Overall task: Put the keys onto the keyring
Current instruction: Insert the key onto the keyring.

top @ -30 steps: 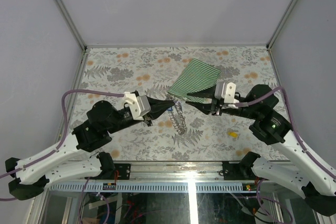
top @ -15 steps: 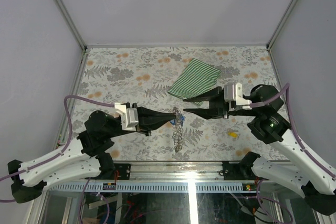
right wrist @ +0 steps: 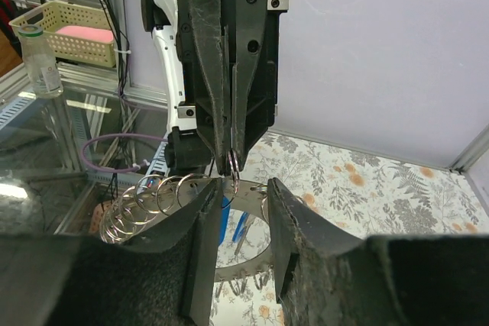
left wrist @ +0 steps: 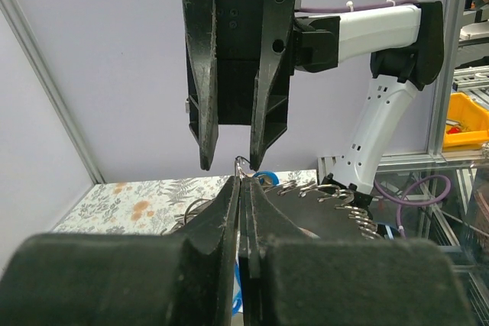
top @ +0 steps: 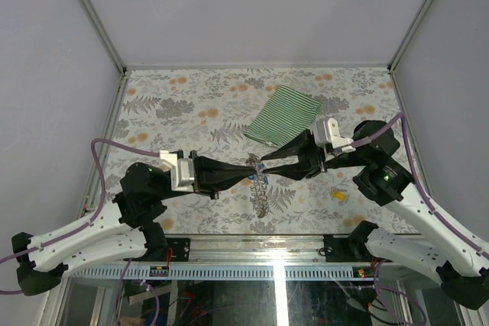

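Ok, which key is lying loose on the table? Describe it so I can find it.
Start at the striped cloth at the back right of the table. Come toward the near edge, past the right arm, to a small key lying alone on the flowered top. It is the only yellow piece, well apart from the coiled keyring in the middle.

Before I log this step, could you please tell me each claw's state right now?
Left claw: closed, holding the keyring by a loop.
Right claw: open, holding nothing.
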